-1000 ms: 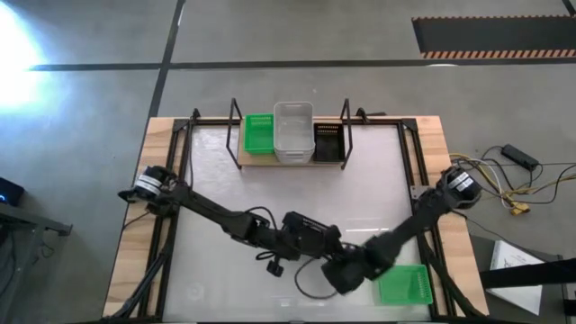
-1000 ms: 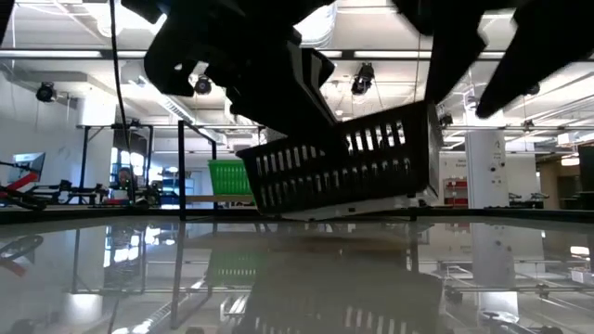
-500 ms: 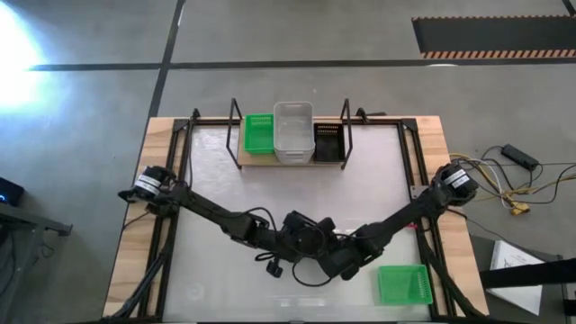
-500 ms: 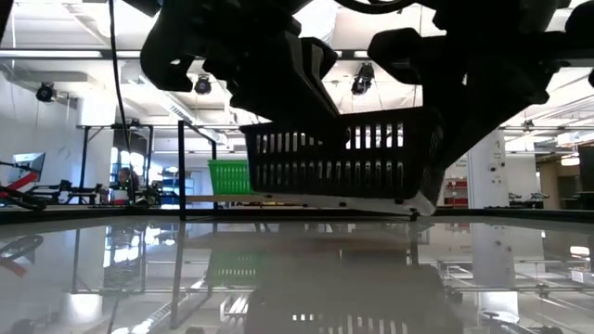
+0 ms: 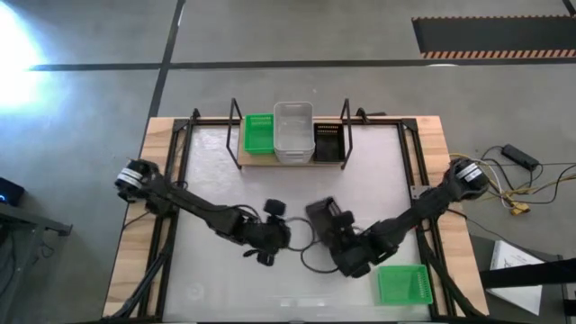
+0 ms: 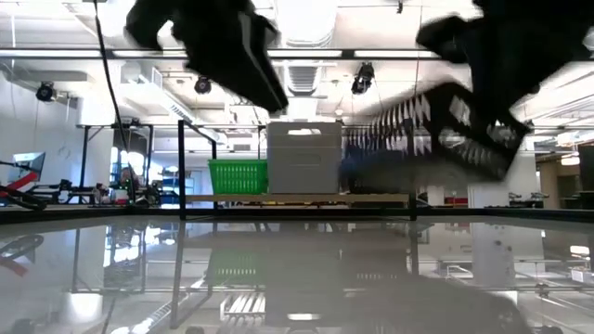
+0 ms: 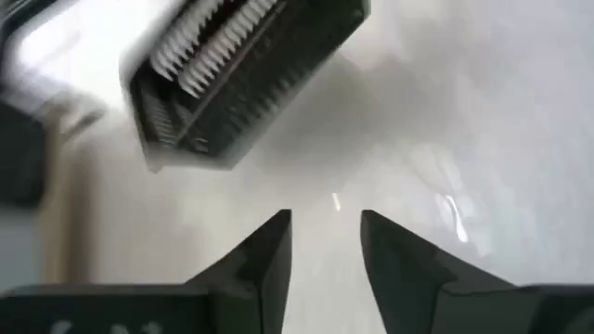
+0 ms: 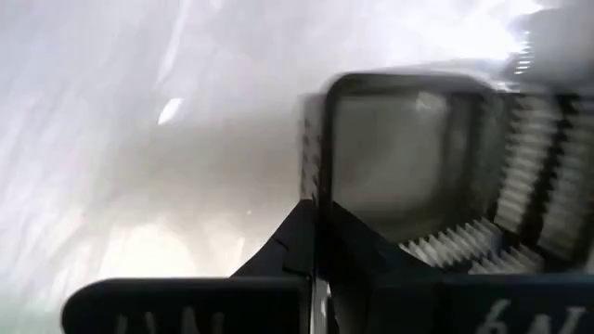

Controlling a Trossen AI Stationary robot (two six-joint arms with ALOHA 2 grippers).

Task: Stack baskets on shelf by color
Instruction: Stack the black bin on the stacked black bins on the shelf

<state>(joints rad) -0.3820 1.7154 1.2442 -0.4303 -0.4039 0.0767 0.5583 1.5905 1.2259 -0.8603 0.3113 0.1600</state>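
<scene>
Gripping the black basket (image 5: 326, 219), right pincer (image 5: 346, 250) holds it aloft.

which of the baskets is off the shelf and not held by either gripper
The bright green perforated plastic basket lying alone at the table's near right corner. The black basket is gripped by the right gripper; the others sit on the wooden shelf.

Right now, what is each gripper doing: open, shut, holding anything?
Left gripper: open, holding nothing, above the table.
Right gripper: shut on the black basket's rim, basket lifted and tilted.
</scene>
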